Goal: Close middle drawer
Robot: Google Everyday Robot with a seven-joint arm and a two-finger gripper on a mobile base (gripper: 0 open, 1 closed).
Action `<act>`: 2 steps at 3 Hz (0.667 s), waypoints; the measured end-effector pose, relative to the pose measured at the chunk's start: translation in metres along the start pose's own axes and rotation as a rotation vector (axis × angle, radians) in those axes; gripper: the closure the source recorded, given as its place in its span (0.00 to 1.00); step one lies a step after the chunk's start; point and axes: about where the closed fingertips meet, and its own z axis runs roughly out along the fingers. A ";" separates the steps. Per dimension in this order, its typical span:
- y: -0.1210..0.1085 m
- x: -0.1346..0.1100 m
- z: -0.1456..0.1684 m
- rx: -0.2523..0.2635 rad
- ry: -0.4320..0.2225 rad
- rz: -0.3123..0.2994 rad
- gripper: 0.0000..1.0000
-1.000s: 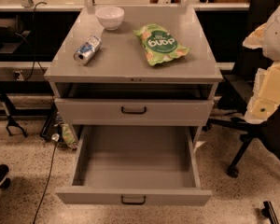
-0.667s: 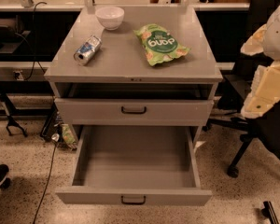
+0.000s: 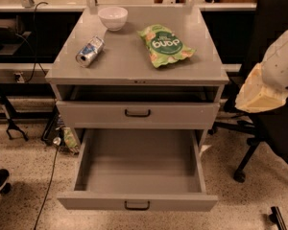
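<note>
Middle drawer (image 3: 140, 169) is pulled fully out, low on the cabinet (image 3: 129, 63), black handle (image 3: 137, 205) facing me. Nothing is closed yet, so I judge the whole push remains. Gripper (image 3: 257, 96) hangs at the right by the office chair (image 3: 274, 128), well apart from the drawer front. I cannot tell its state.

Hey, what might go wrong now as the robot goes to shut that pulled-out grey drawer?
1. The pincer shows at right, near the black office chair, which it may bump swinging over.
2. The wide grey middle drawer is pulled far out; an off-centre push might skew it.
</note>
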 end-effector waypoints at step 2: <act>0.012 0.015 0.061 -0.054 0.038 0.025 1.00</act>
